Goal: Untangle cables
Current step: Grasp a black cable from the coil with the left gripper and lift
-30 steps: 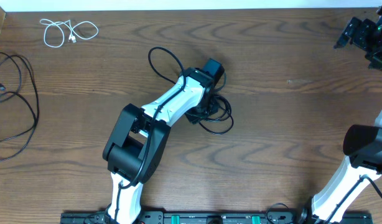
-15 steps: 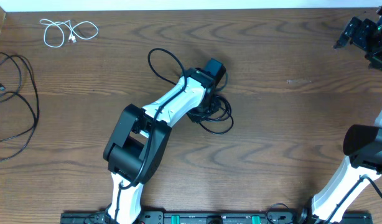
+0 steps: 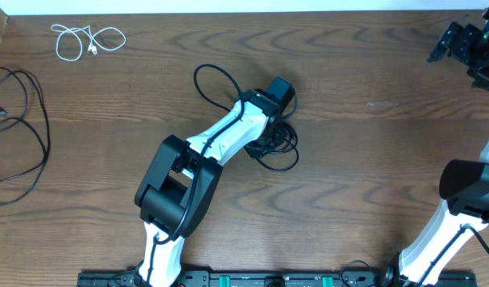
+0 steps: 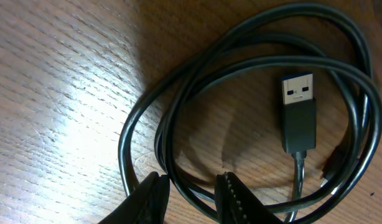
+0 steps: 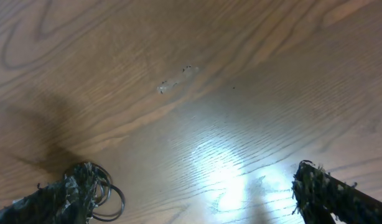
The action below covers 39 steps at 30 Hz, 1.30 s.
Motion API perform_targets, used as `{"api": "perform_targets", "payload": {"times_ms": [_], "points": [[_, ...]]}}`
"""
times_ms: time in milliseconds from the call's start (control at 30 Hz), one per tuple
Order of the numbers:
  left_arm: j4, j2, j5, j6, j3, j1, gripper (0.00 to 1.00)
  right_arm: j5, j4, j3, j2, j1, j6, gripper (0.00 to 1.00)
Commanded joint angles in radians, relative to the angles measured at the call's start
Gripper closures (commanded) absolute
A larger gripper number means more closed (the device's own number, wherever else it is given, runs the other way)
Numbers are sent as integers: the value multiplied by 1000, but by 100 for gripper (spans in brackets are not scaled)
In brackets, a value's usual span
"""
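At the far left of the bench (image 3: 372,167) the white cable (image 3: 85,40) lies alone in a loose squiggle near the back edge. It is well apart from everything else and looks already free. Below it a thick cord (image 3: 25,119) runs off the left edge and seems no part of the job. In the middle lies the black coil (image 3: 278,150). The left arm is directly over it and is by far the nearer arm. From above, the wrist hides the left gripper (image 4: 191,194) and much of the tangle. The wrist view shows the jaws narrow, straddling two strands at the coil's near edge. A sliver of wood shows beside the strands, so a firm pinch is not evident. The strands cross the gap at a slant to the jaw line. Inside the ring a USB plug (image 4: 298,118) lies flat, its long axis pointing away from the fingers. How many cables make up the coil is hard to say. A small dark tip (image 4: 331,167) to the right may be another plug. At the far right the right gripper (image 5: 200,196) is spread wide over bare wood near the back corner, holding nothing.
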Motion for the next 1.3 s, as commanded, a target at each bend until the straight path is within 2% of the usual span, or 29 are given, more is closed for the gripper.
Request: {"api": "perform_targets", "payload": {"times_ms": [0,133,400,500,733,1000,1267], "points": [[-3,13,-17,-9,-4,-10,70,-2,-2,12,-32,1,3,1],[-3,13,-32,-9,-4,-10,71,-2,-2,12,-32,2,3,1],[-4,13,-64,-9,-4,-10,81,-2,-2,12,-32,2,3,1],[-14,13,-80,-9,-4,-10,92,-2,-2,12,-32,1,3,1],[-19,-3,-83,84,-2,-6,93,-2,-2,12,-32,1,3,1],[-4,-222,-84,249,0,-5,93,-2,-2,12,-32,1,3,1],[0,-490,-114,310,0,-5,92,-2,-2,12,-32,1,3,1]]}}
